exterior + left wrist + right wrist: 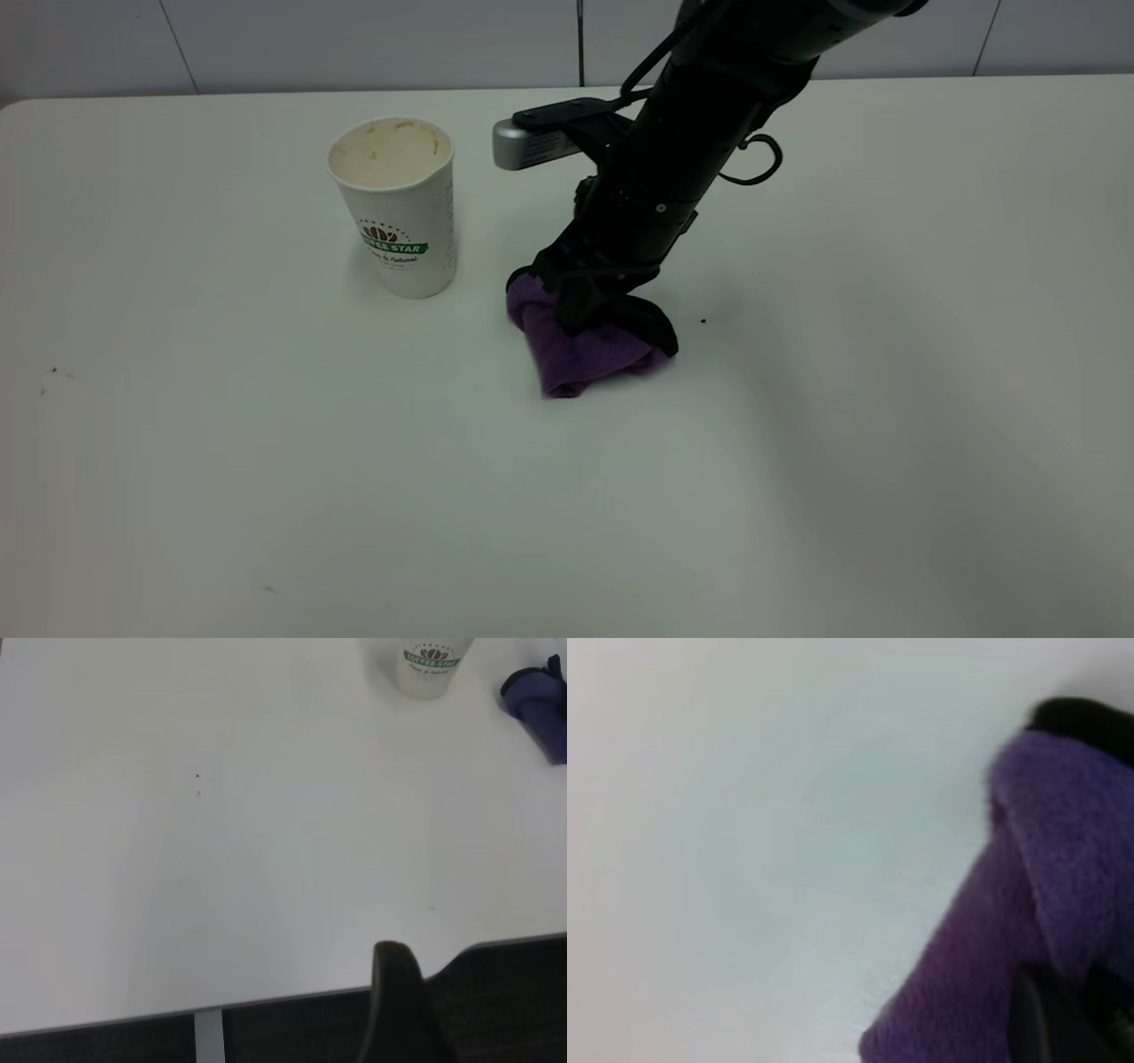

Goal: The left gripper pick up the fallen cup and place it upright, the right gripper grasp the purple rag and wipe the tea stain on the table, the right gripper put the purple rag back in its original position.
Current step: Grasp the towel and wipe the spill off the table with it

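The black right gripper (592, 312) is clamping the bunched purple microfibre rag (580, 350) and pressing it onto the white table (266, 461), probably for wiping, beside the upright white paper cup (399, 208).

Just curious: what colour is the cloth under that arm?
Purple rag with black edging, clearest in the exterior view.

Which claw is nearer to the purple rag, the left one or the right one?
The right claw: it presses on the rag, beside the upright cup. The left claw is far off, at the table edge.
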{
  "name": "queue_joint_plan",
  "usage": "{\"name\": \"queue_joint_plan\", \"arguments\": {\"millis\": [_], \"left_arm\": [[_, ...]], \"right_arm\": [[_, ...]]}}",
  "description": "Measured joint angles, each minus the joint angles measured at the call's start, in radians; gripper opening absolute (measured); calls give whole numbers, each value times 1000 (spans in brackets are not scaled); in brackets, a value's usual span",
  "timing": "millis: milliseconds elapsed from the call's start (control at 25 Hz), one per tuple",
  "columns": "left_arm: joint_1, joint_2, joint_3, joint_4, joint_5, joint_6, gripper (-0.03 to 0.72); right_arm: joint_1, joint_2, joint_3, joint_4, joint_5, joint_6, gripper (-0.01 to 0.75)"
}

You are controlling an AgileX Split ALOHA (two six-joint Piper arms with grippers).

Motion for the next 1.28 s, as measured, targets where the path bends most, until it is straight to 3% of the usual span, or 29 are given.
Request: {"name": "queue_joint_plan", "arguments": {"millis": [120,360,480,800,1160,1280], "left_arm": [[0,0,0,0,0,1,489],[0,0,0,0,0,1,489],[0,0,0,0,0,1,489],[0,0,0,0,0,1,489],[0,0,0,0,0,1,489],[0,0,0,0,0,1,489]], "right_arm": [[8,0,0,-8,-22,-10,156],[-6,-23,0,-88,-28,-9,456],[-6,-75,0,-108,-9,1,528],[59,-94,0,-78,70,2,547],[85,-4,0,-267,-47,115,549],[85,7,0,-368,-60,190,518]]}}
